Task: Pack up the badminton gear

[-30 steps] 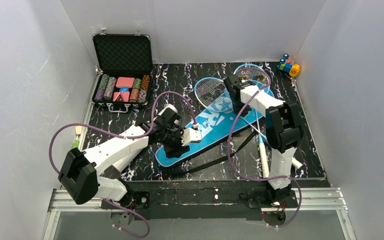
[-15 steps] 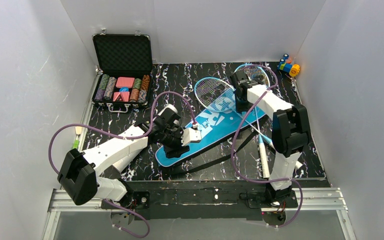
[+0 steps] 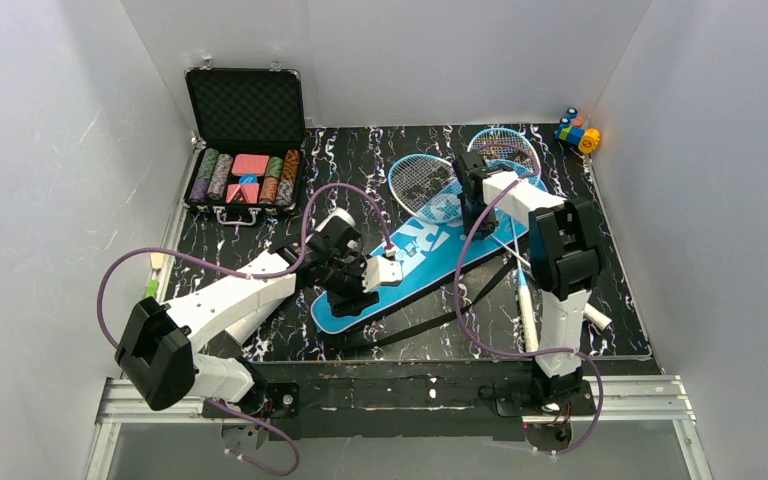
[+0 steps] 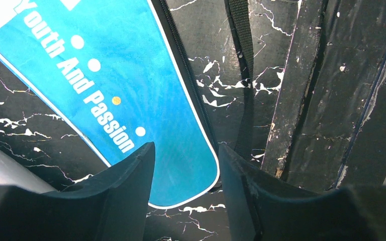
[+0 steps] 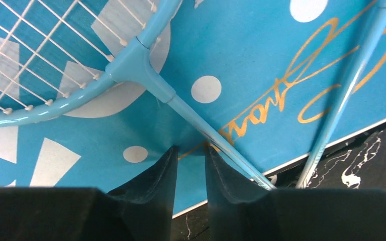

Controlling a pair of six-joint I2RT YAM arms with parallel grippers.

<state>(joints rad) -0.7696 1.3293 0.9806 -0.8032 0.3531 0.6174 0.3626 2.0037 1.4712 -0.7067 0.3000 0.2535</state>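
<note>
A black marbled counter [image 3: 360, 160] holds a long blue racket-shaped fabric bag [image 3: 430, 252], with two blue-framed rackets [image 3: 415, 180] lying across its wide far end. The left pincer [image 4: 186, 150] is spread above the bag's narrow end. The right pincer [image 5: 191, 150], slightly spread, sits by one racket's shaft.

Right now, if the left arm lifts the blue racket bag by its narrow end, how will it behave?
Probably floppy: the blue racket bag looks thin and flat, so its wide end would likely sag. Likely light, but the rackets lying across it could slide off. Its black strap lies loose and may drag.
</note>
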